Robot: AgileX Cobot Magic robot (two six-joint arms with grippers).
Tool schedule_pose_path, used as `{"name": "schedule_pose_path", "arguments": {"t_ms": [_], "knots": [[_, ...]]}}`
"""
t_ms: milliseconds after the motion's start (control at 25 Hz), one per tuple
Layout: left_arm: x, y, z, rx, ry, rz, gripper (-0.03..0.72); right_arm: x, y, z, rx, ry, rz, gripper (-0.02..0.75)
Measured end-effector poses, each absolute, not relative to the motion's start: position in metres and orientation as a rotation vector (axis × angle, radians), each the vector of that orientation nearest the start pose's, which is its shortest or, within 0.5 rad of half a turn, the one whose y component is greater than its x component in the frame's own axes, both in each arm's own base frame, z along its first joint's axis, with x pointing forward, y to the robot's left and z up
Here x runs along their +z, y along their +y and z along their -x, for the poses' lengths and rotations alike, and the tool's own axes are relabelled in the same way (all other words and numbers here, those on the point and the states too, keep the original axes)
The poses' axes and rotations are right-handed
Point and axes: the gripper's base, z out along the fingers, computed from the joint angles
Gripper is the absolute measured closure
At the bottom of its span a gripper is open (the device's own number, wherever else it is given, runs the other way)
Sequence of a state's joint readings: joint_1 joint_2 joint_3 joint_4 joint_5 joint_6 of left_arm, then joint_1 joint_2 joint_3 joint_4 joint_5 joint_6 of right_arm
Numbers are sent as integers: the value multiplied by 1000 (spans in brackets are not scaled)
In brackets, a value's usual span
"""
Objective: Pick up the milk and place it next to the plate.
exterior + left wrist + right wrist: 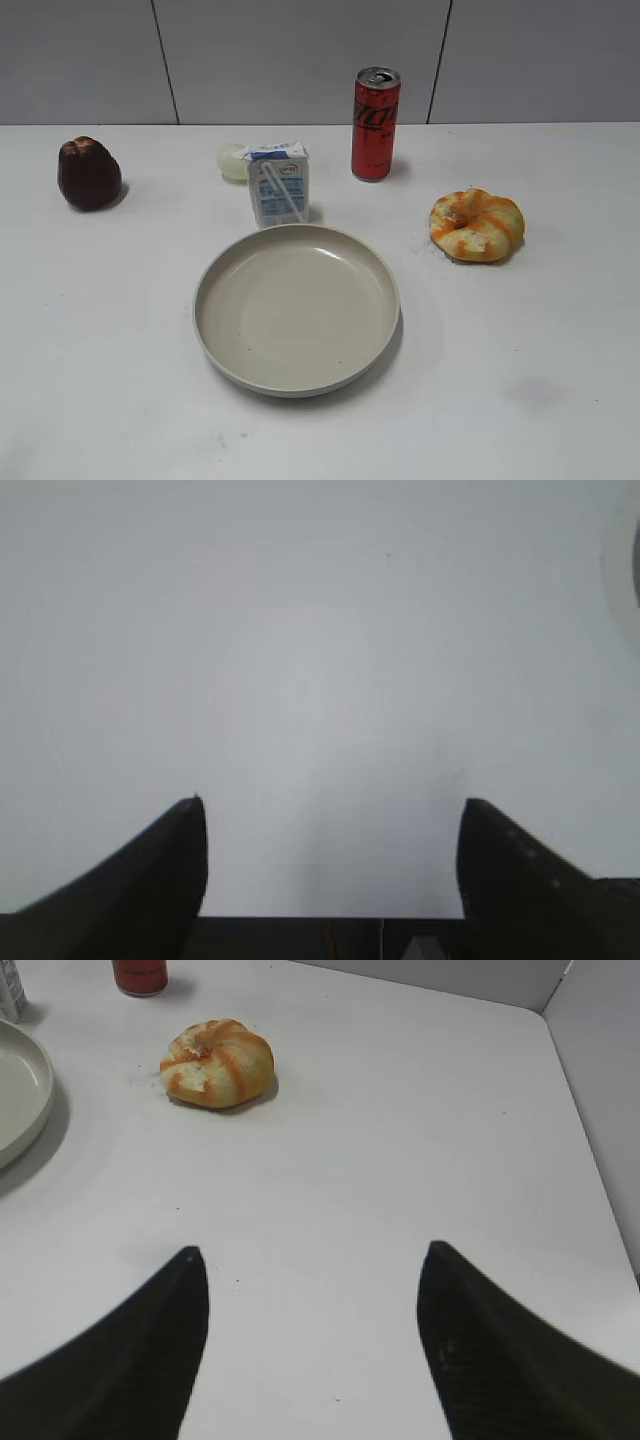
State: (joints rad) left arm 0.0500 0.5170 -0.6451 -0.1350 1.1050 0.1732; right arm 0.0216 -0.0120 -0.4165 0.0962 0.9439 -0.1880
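Observation:
The milk (278,184), a small white carton with blue print and a white straw on its front, stands upright just behind the plate (296,308), a large round beige dish at the table's middle. Neither gripper shows in the exterior view. My left gripper (330,805) is open and empty over bare white table; a pale rim edge (622,570) shows at its far right. My right gripper (312,1255) is open and empty over bare table, with the plate's rim (28,1095) and a sliver of the milk (10,988) at the far left.
A red can (375,124) stands behind right of the milk. A pale egg (232,161) lies behind left of it. A dark red fruit (88,173) sits far left. An orange bun (477,225) lies right of the plate, also in the right wrist view (217,1063). A wall (600,1070) borders the right.

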Motion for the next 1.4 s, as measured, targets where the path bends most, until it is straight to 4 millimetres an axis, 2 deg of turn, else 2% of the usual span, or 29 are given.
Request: {"name": "schedule_pose_path", "arguments": {"t_ms": [160,400,1040,1400], "knots": [[292,-9,-52,-70,2356,-126,115,263,7,-7,7,1985,202,241],[274,-11,-36,-83,2320,-126,126,263,7,-7,7,1985,202,241],[278,-13,3,-60,2069,-136,134,263,7,-7,7,1985,202,241],[278,-14,5,-62,2056,-136,141,263,7,-7,7,1985,202,241]]}}
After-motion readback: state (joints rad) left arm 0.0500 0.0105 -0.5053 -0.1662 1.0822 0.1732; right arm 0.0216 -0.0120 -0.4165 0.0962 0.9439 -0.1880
